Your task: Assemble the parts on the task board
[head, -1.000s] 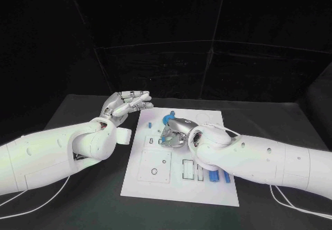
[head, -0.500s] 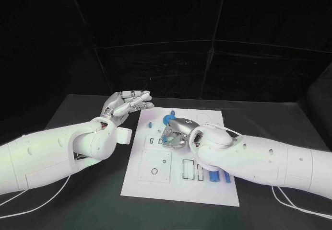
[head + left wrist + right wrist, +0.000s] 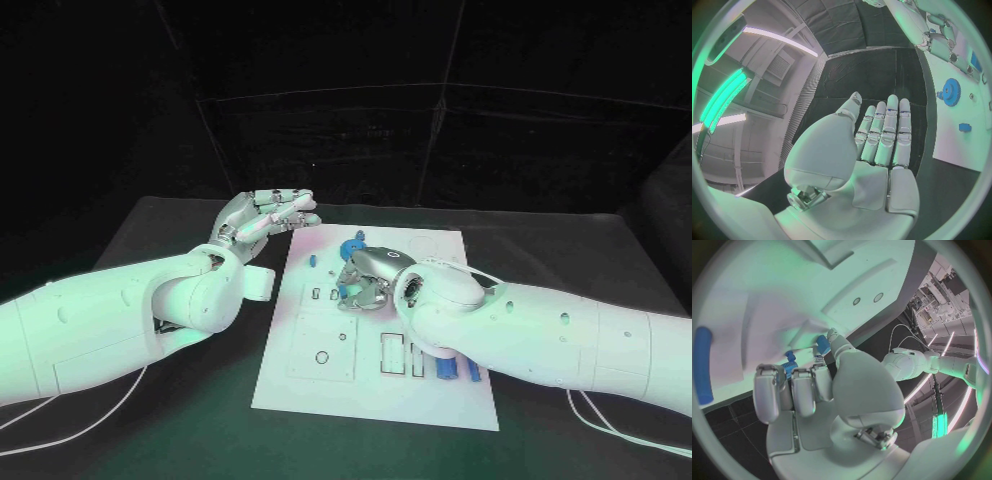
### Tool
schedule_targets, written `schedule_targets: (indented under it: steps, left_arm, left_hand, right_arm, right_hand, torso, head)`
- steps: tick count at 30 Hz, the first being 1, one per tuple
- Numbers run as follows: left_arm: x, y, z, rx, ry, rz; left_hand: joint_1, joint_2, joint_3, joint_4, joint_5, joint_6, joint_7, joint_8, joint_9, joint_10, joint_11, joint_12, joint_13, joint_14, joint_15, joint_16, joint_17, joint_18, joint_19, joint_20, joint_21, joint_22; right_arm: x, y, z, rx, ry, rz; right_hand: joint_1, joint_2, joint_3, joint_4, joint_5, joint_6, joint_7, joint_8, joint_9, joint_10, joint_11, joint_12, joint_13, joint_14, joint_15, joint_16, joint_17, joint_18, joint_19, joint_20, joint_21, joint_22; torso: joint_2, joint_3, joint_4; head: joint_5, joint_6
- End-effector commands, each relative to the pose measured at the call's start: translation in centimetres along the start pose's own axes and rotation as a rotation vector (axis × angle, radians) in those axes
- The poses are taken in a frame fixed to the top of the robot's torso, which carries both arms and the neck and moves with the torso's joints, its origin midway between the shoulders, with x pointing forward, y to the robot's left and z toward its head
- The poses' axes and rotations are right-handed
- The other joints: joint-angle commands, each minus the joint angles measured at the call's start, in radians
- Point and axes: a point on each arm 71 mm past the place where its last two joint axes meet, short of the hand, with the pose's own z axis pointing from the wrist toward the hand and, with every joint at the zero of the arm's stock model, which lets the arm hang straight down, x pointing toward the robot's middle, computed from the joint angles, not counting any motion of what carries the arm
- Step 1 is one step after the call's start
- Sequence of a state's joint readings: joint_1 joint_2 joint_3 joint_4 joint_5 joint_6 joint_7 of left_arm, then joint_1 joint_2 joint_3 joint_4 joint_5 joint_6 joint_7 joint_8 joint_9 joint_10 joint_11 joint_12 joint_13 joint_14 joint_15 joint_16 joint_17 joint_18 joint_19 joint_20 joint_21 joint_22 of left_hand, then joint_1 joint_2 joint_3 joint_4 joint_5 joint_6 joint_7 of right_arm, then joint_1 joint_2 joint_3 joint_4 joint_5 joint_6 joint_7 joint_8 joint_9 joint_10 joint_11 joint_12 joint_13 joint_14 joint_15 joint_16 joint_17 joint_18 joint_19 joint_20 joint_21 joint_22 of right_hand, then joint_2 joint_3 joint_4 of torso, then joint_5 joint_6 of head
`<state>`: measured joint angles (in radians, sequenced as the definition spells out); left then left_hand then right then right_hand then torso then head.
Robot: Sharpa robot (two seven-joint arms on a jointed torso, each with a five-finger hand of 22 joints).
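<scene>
Almost nothing has moved since the earlier frames: both arms hold their places. At the frame's centre the right robot hand [image 3: 364, 282] curls over the white task board [image 3: 378, 395], fingers closed around a small blue part [image 3: 790, 363], apparently seating it. Left of the board's upper corner, the left robot hand [image 3: 264, 217] hovers above the black worktop [image 3: 173, 420] with fingers straight, empty, likely waiting. A blue gear [image 3: 950, 92] sits near the board's top; blue pegs [image 3: 459, 369] lie lower right.

White board, blue parts
White board [image 3: 378, 400] on black table [image 3: 173, 430]; blue gear [image 3: 949, 92], blue pegs [image 3: 459, 369]; silver hands, white arms
</scene>
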<state>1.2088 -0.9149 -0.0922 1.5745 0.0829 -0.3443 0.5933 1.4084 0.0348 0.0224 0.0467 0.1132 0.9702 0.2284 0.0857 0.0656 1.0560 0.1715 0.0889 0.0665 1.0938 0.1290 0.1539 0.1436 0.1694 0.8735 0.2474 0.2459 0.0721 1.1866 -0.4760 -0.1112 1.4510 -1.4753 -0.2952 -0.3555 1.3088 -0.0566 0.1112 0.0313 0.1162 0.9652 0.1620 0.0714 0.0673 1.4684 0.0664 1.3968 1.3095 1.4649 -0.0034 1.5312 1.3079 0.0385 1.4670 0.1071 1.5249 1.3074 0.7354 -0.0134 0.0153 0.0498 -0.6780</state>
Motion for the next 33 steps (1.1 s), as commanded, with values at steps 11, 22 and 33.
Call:
schedule_targets:
  steps: [11, 22, 33]
  left_arm:
    - [0.1, -0.1, 0.1, 0.001, 0.016, -0.008]
    - [-0.1, 1.1, -0.1, -0.177, 0.109, 0.201]
    - [0.1, 1.5, 1.2, -0.48, 0.321, 0.609]
  left_hand:
    - [-0.002, 0.006, 0.001, -0.005, -0.004, 0.015, -0.005, 0.002, 0.0, 0.016, -0.003, -0.006, -0.002, 0.011, -0.002, -0.006, 0.001, 0.016, 0.013, -0.003, -0.003, 0.0]
    - [-0.081, -0.025, -0.055, 0.033, -0.008, 0.079, -0.056, 0.014, 0.004, 0.162, -0.069, 0.021, 0.016, 0.325, -0.097, 0.129, 0.11, 0.019, 0.262, -0.094, 0.131, 0.055]
    - [-0.168, -0.011, -0.155, 0.168, -0.009, 0.14, -0.115, 0.035, 0.036, 0.331, -0.134, 0.139, 0.139, 0.415, -0.161, 0.885, 0.835, 0.009, 0.393, -0.173, 0.334, 0.175]
  right_arm:
    - [-0.9, 0.3, -0.7, -0.077, -0.144, 0.033]
    - [-4.1, -1.3, -4.6, -0.33, -0.194, 0.144]
    - [-10.3, -6.6, -7.3, -0.228, -0.239, 0.361]
  right_hand:
    - [-0.017, -0.026, -0.061, 0.035, -0.017, -0.041, 0.005, -0.006, 0.0, -0.006, 0.013, -0.012, 0.119, 0.081, 0.01, -0.006, 0.152, -0.008, 0.013, 0.009, -0.007, 0.135]
    - [0.023, -0.027, -0.142, 0.086, 0.017, -0.101, 0.022, -0.005, 0.0, -0.023, 0.029, -0.032, 0.102, 0.077, 0.024, -0.013, 0.139, 0.001, -0.016, 0.023, -0.025, 0.096]
    - [0.099, 0.022, -0.169, 0.069, 0.071, -0.028, -0.003, 0.037, 0.012, -0.08, 0.006, -0.126, 0.027, 0.051, 0.003, -0.073, 0.036, 0.027, -0.096, 0.006, -0.088, -0.023]
  torso:
    - [-0.001, 0.001, 0.0002]
    - [-0.008, 0.0038, -0.0026]
    - [-0.033, 0.0158, -0.0089]
  head:
    - [0.002, 0.0]
    - [0.01, 0.003]
    - [0.019, -0.009]
